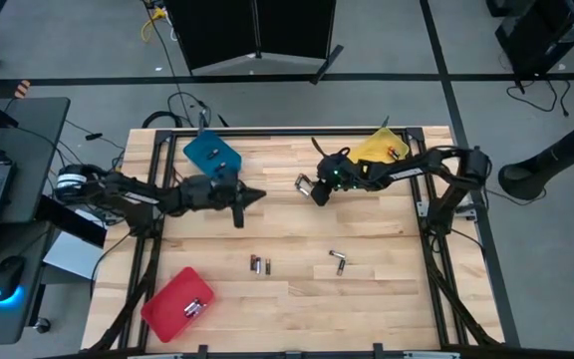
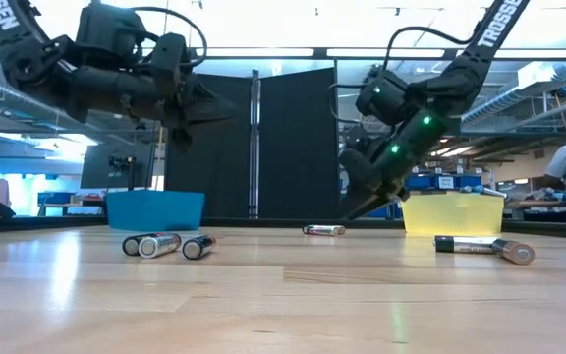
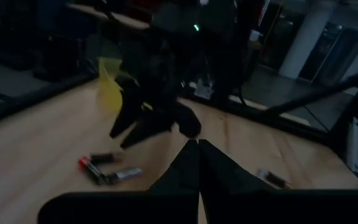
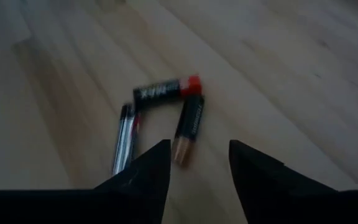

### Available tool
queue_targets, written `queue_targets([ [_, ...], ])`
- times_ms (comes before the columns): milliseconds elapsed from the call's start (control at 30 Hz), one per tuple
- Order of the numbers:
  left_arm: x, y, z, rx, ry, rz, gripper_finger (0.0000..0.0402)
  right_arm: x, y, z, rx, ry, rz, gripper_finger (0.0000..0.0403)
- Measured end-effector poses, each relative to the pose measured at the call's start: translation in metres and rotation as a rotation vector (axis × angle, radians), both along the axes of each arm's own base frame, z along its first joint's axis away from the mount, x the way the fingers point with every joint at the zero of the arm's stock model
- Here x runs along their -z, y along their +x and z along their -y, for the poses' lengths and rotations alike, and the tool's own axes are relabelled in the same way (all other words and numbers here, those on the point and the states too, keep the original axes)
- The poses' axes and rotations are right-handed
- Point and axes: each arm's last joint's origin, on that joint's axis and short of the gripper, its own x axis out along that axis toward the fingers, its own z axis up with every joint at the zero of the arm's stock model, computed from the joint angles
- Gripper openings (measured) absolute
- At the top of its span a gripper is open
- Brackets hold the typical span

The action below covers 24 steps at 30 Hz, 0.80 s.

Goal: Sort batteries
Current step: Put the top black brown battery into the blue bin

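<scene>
Batteries [image 4: 166, 118] just beyond right gripper [image 4: 197, 162]

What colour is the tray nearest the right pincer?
Yellow tray, clearest in the high view.

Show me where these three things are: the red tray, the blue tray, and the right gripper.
red tray [image 1: 167, 299]: high view, on a bare part of its floor.
blue tray [image 1: 207, 150]: high view, on a bare part of its floor.
right gripper [image 4: 199, 163]: right wrist view, midway between its two open fingertips.
</scene>
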Motion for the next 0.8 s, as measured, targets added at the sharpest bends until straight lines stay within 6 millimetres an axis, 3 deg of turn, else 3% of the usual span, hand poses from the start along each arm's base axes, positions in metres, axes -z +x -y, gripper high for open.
queue_targets([
  [233,-0.006,-0.005,-0.024,-0.030,0.036,0.053,0.0005,0.001,0.002,0.002,0.004,-0.010,0.024,0.0173],
  [533,-0.007,-0.010,-0.038,-0.070,0.062,0.057,0.0005,0.001,0.004,0.003,-0.014,-0.033,0.031,0.0172],
  [800,-0.006,-0.013,-0.044,-0.090,0.062,0.055,0.0005,0.025,0.009,0.004,-0.030,-0.007,0.006,0.0164],
])
